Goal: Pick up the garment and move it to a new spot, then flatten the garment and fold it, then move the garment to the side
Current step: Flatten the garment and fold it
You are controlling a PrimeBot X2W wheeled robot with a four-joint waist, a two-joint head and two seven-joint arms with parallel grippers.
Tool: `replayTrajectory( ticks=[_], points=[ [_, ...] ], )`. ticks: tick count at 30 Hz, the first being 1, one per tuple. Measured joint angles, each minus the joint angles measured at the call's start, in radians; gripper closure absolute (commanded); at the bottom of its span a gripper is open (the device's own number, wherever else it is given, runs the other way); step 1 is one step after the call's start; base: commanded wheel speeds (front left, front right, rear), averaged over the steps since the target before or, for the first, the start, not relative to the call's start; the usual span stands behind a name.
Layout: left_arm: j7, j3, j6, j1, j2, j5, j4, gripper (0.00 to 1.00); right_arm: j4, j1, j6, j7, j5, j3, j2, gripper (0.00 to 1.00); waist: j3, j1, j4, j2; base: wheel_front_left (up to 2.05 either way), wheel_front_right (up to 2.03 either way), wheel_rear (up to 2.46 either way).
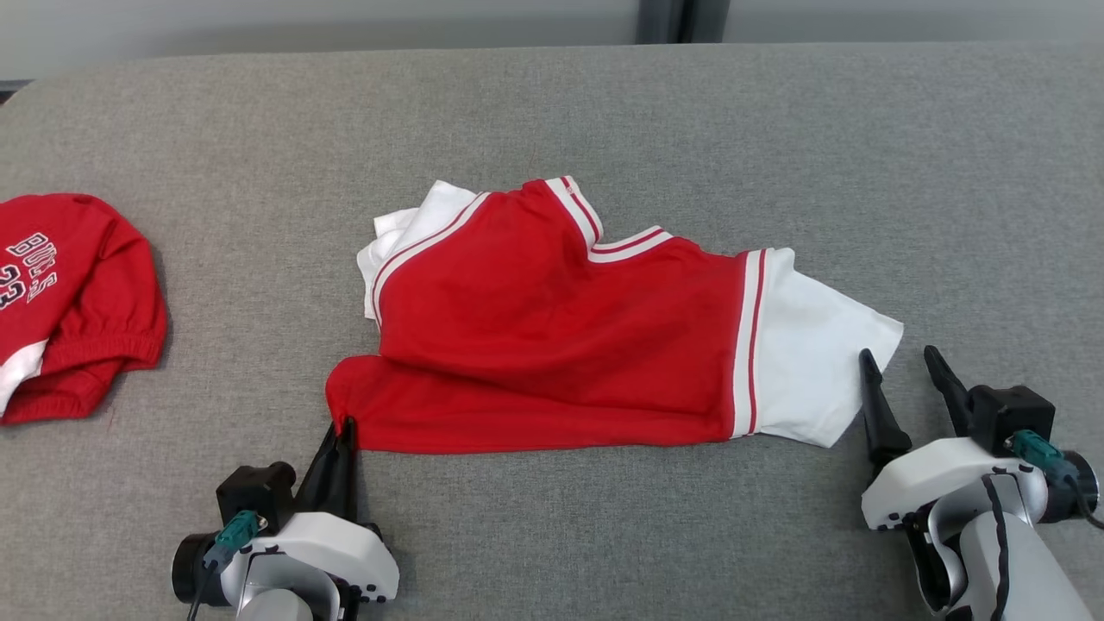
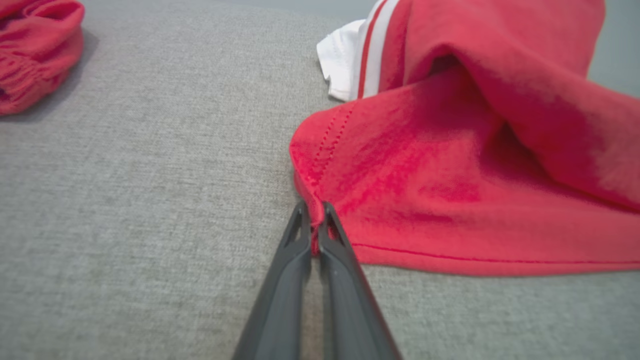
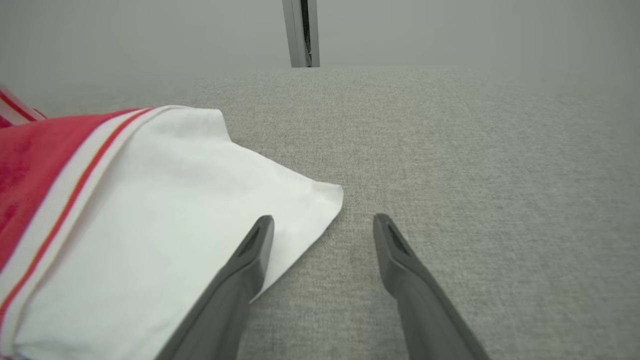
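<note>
The garment (image 1: 561, 336) is a red jersey with white sleeves and red-and-white striped trim, lying crumpled in the middle of the grey surface. My left gripper (image 1: 343, 424) is shut on the garment's near left red corner (image 2: 320, 200), the fabric pinched between its fingertips. My right gripper (image 1: 897, 358) stands open at the near right, beside the white sleeve (image 3: 165, 225). One right finger (image 3: 252, 250) rests over the sleeve's edge and the other (image 3: 395, 250) lies on bare cloth surface; the sleeve's corner reaches partly between them.
A second red garment (image 1: 69, 302) with white lettering lies bunched at the far left edge, also seen in the left wrist view (image 2: 35, 50). The grey fabric surface (image 1: 776, 129) stretches wide behind and to the right. A dark post (image 3: 301, 32) stands beyond the far edge.
</note>
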Motion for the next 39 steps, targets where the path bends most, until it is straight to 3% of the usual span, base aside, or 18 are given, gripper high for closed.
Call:
replayTrajectory(
  ticks=[8, 9, 10, 11, 12, 20, 32, 39],
  points=[
    [-0.002, -0.016, -0.005, -0.015, 0.001, 0.012, -0.022, 1.00, 0.124, -0.101, 0.000, -0.002, 0.005, -0.016, -0.002, 0.00, 0.036, 0.0000, 0.022, 0.0001, 0.00, 0.00, 0.00],
    [-0.002, -0.017, -0.005, -0.019, 0.001, 0.013, -0.023, 1.00, 0.137, -0.114, 0.000, -0.002, 0.002, -0.012, -0.004, 0.16, 0.042, 0.0000, 0.024, 0.0000, 0.00, 0.00, 0.00],
    [-0.002, -0.018, -0.005, -0.025, 0.002, 0.016, -0.025, 1.00, 0.146, -0.124, 0.000, -0.002, 0.003, -0.013, -0.004, 0.52, 0.046, 0.0000, 0.025, 0.0000, 0.00, 0.00, 0.00],
    [-0.002, -0.018, -0.005, -0.029, 0.002, 0.018, -0.027, 1.00, 0.150, -0.133, 0.000, -0.002, 0.006, -0.013, -0.004, 0.97, 0.050, 0.0000, 0.026, 0.0000, 0.00, 0.00, 0.00],
    [-0.002, -0.018, -0.007, -0.031, 0.002, 0.018, -0.029, 1.00, 0.153, -0.139, 0.000, -0.002, 0.008, -0.010, -0.005, 1.00, 0.052, 0.0000, 0.027, 0.0000, 0.00, 0.00, 0.00],
    [0.001, 0.003, -0.008, -0.032, 0.002, 0.028, -0.066, 1.00, 0.100, -0.105, 0.000, 0.000, 0.052, -0.031, 0.000, 1.00, 0.028, 0.0000, 0.017, 0.0000, 0.00, 0.00, 0.00],
    [0.002, 0.047, -0.040, -0.073, 0.006, 0.152, -0.222, 1.00, -0.169, -0.120, 0.000, 0.000, 0.158, -0.077, 0.000, 1.00, -0.089, 0.0000, -0.002, 0.0000, 0.00, 0.00, 0.00],
    [0.002, 0.095, -0.085, -0.208, 0.080, 0.193, -0.297, 1.00, -0.256, -0.237, 0.000, 0.000, 0.284, -0.107, -0.007, 1.00, -0.175, 0.0000, -0.027, 0.0000, 0.00, 0.00, 0.00]
  ],
)
